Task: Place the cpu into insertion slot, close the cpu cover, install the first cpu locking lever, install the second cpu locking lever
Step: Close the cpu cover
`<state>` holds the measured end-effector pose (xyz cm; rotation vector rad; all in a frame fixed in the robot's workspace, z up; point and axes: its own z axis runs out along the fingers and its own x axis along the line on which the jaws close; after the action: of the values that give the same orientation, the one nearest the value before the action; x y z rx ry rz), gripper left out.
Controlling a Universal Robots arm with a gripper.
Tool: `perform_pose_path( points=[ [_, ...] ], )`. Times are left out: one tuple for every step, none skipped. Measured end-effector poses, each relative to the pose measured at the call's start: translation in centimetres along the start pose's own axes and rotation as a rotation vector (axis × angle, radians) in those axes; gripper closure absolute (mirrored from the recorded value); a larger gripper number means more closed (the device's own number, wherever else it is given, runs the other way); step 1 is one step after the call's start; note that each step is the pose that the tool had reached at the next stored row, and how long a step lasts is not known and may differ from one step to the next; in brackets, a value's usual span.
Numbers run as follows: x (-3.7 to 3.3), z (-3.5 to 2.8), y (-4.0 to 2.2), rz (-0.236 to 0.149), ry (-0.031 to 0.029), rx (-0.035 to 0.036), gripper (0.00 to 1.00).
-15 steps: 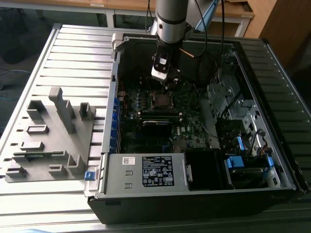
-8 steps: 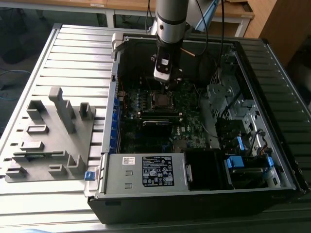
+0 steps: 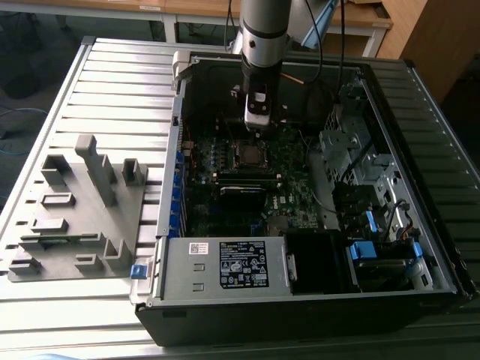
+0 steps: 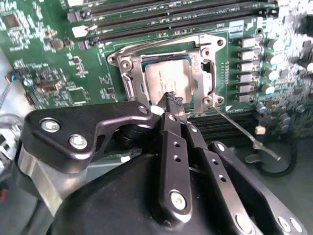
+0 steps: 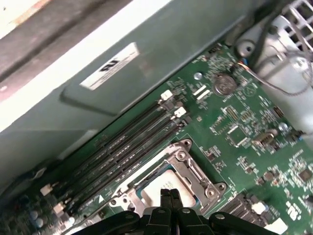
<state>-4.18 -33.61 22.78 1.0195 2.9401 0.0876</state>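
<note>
cpu (image 4: pixel 164 81) sits flat in the insertion slot (image 4: pixel 216 45), its grey-silver top showing through the window of the cpu cover (image 4: pixel 200 78), which looks folded down over it. gripper (image 4: pixel 173 102) fingers are pinched together with nothing between them, tips just over the cpu's edge. Reads as a press/poke pose, not a grasp. One thin wire locking lever (image 4: pixel 244 134) sticks out free past the socket corner (so not latched, I'd say). Around it: matte green circuit board (image 4: pixel 44 49), long black memory slots (image 4: pixel 161 19), open dark case (image 3: pixel 300 326), ribbed grey table (image 3: pixel 97 82).
</note>
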Motion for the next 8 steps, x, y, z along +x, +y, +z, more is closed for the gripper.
perform_pose_path(
  points=[
    [0.0, 0.0, 0.0, -0.018, 0.0011, -0.0002, 0.89],
    [0.0, 0.01, 0.0, -0.036, 0.0022, -0.0003, 0.89],
    [0.0, 0.0, 0.0, -0.054, 0.0034, -0.0004, 0.89],
    [0.0, 0.01, 0.0, -0.074, 0.0046, -0.0006, 0.89],
    [0.0, 0.01, 0.0, -0.091, 0.0057, -0.0007, 0.89],
    [0.0, 0.01, 0.0, -0.109, 0.0068, -0.0009, 0.89],
    [0.0, 0.02, 0.0, -0.127, 0.0079, -0.0011, 0.89],
    [0.0, 0.02, 0.0, -0.145, 0.0091, -0.0012, 0.89]
  ],
)
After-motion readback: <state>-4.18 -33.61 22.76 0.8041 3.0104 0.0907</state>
